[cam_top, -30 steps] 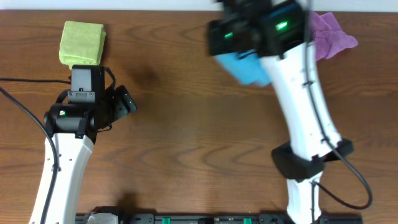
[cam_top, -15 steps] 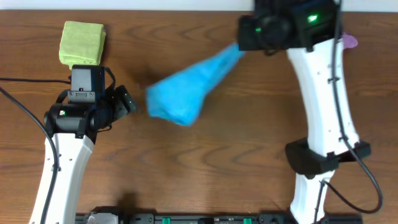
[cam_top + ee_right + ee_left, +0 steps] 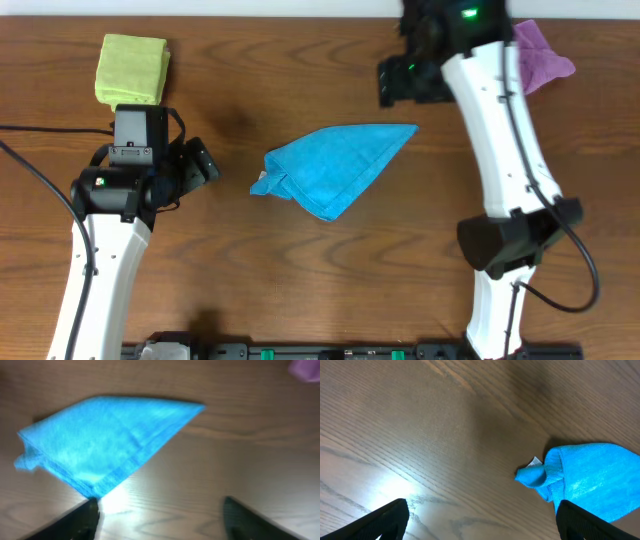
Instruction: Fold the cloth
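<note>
The sky-blue cloth [image 3: 335,168] lies loose on the wooden table as a rough triangle, its point toward the right and a bunched corner with a white tag at the left. My right gripper [image 3: 400,82] hovers open beyond the cloth's right tip, holding nothing. In the right wrist view the cloth [image 3: 105,440] lies ahead of the open gripper [image 3: 162,510]. My left gripper [image 3: 203,163] stands open to the left of the cloth, apart from it. In the left wrist view the cloth's bunched corner [image 3: 590,477] lies just past the right finger of the gripper [image 3: 482,522].
A folded lime-green cloth [image 3: 132,68] lies at the back left, behind the left arm. A crumpled purple cloth [image 3: 540,55] sits at the back right, partly hidden by the right arm, and shows as a purple edge [image 3: 305,369] in the right wrist view.
The right gripper was shut on the blue cloth, swung it out to the left and opened. The cloth now lies spread on the table. The left arm has not moved.
</note>
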Tool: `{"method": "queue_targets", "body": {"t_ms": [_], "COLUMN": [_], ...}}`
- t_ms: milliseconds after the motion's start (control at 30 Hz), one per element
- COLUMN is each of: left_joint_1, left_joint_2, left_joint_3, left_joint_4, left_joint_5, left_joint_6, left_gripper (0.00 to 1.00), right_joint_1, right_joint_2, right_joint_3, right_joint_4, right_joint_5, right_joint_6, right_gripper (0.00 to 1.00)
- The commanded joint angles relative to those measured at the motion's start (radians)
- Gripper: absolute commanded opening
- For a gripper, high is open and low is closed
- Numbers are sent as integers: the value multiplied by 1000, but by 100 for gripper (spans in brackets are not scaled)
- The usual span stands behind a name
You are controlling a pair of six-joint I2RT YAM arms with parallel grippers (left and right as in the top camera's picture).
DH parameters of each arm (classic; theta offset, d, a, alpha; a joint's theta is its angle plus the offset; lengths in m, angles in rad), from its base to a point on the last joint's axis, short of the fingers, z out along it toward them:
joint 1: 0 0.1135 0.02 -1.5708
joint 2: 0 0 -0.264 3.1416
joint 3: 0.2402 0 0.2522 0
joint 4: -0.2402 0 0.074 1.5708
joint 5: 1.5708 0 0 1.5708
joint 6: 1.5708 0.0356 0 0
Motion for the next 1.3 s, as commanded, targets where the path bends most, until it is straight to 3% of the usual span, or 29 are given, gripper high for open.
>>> {"method": "queue_targets", "body": {"t_ms": [0,67,167,367,467,800,1267], "left_joint_1": [3,4,29,177,206,205,205], "left_joint_2": [-2,-2,-2,-2,-2,-2,-2], "left_joint_3": [12,12,12,12,12,12,12], "left_joint_4": [-4,-1,8,11,5,3,-1], "left_joint_5": [-27,-57,-74,114,116,116,117], "left_joint_6": [18,18,17,59,82,82,82], "left_gripper": [95,95,94,94,95,95,95], "right_joint_1": [70,107,151,207,266,406,404], "right_joint_2": [6,6,6,6,6,6,6], "right_joint_3": [-105,-167,-258,-468,-569,-660,-793], "right_joint_4": [36,72,131,241,301,437,620], "right_joint_5": [-48,-44,-27,-19,-19,0,52], "right_joint_6": [-109,-153,-181,-209,-224,-246,-218], "right_gripper": [64,55,54,50,49,49,41]}}
